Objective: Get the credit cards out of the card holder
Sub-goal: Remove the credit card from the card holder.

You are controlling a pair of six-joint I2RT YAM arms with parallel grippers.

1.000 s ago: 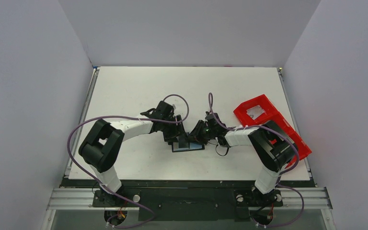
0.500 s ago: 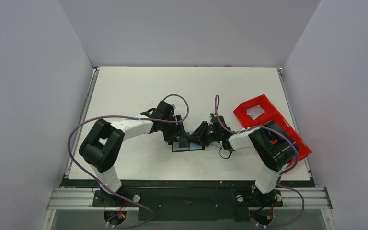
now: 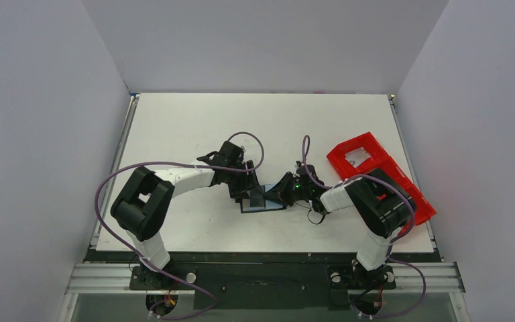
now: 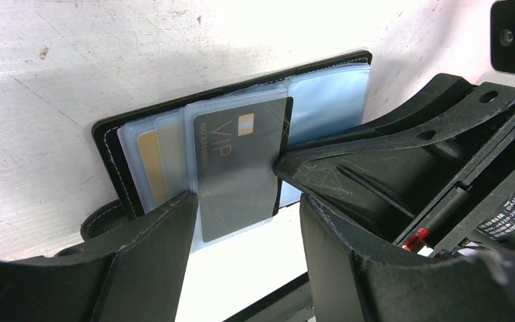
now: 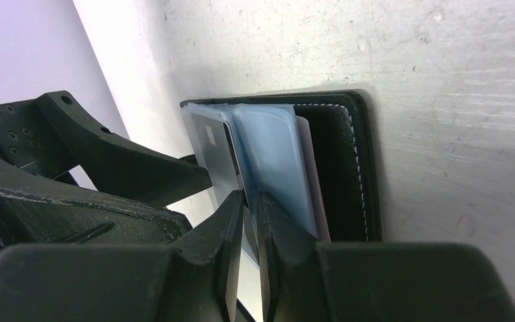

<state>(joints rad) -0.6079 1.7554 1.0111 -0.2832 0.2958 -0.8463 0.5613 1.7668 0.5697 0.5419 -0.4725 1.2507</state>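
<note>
Card holder (image 5: 345,168) is lying open mid-table; I am bracing it with the left gripper (image 4: 247,201), jaws spread, and pinching its grey VIP card (image 4: 235,168) in the right gripper (image 5: 249,196) to slide it out flat

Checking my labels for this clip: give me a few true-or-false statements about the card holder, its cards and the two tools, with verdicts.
1. The card holder lies open on the table. True.
2. Every card is out of it. False: the grey VIP card and a gold card are in its clear sleeves.
3. The left tool is wide open. True.
4. The right tool is raised clear of the holder, wide open. False: it is down at the holder, nearly shut, pinching the grey VIP card's edge.
</note>
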